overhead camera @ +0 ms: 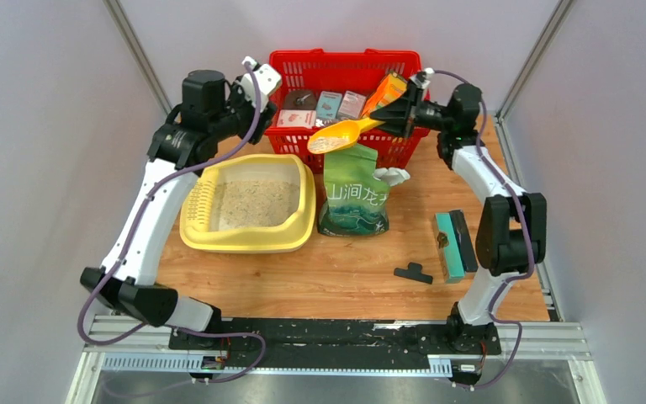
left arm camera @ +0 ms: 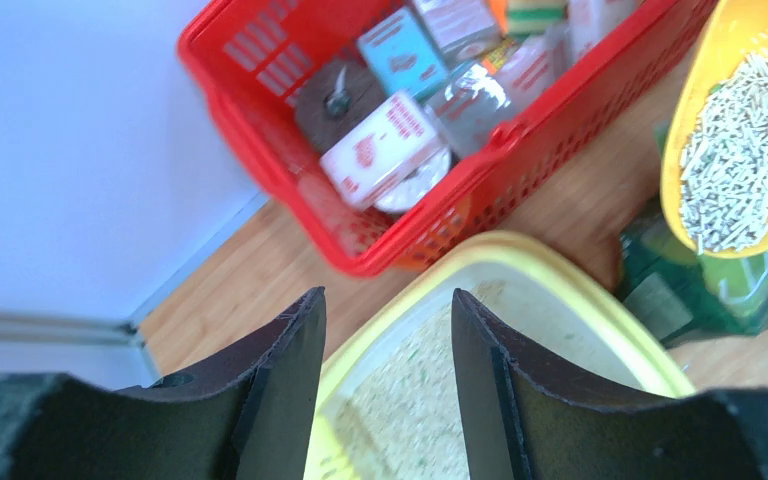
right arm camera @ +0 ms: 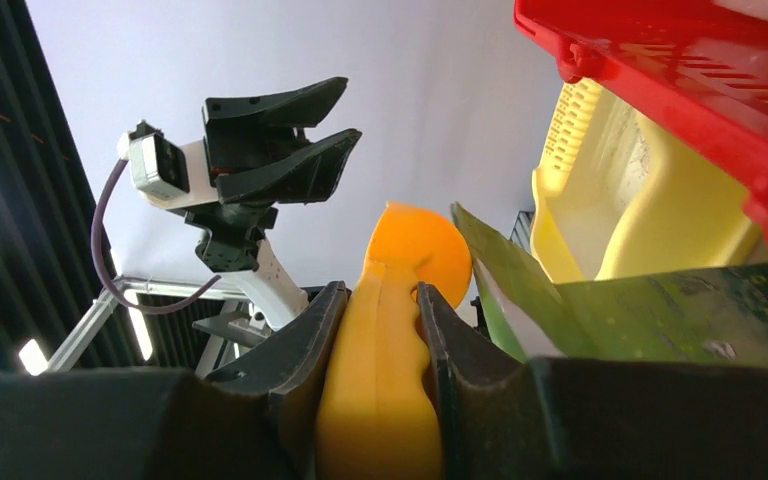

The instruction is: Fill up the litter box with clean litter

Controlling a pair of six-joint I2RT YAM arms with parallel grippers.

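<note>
- Right tool (right arm camera: pixel 380 296) is clenched on the handle of the yellow-orange scoop (overhead camera: pixel 336 136). The bowl is roughly level and carries pale pellets (left arm camera: pixel 740 160).
- Left tool (left arm camera: pixel 388 300) is released and grasps nothing. It hovers above the litter box's 1 o'clock corner.
- Litter box (overhead camera: pixel 244 240) sits on the desk (overhead camera: pixel 362 286) at 9 o'clock, with a thin bed of clean litter (overhead camera: pixel 252 202) inside.
- The scoop hangs at 2 o'clock from the box, over the green bag (overhead camera: pixel 355 198) and the front wall of the red basket (overhead camera: pixel 387 151), so it is not above the tray.
- Risk: if you tip early, the pellets land on the bag or desk.
- Risk: your path toward 8 o'clock passes near the left tool. A knock there would likely spill the load.
- Risk: the grip is on the handle only, so the bowl may roll if you swing fast.
</note>
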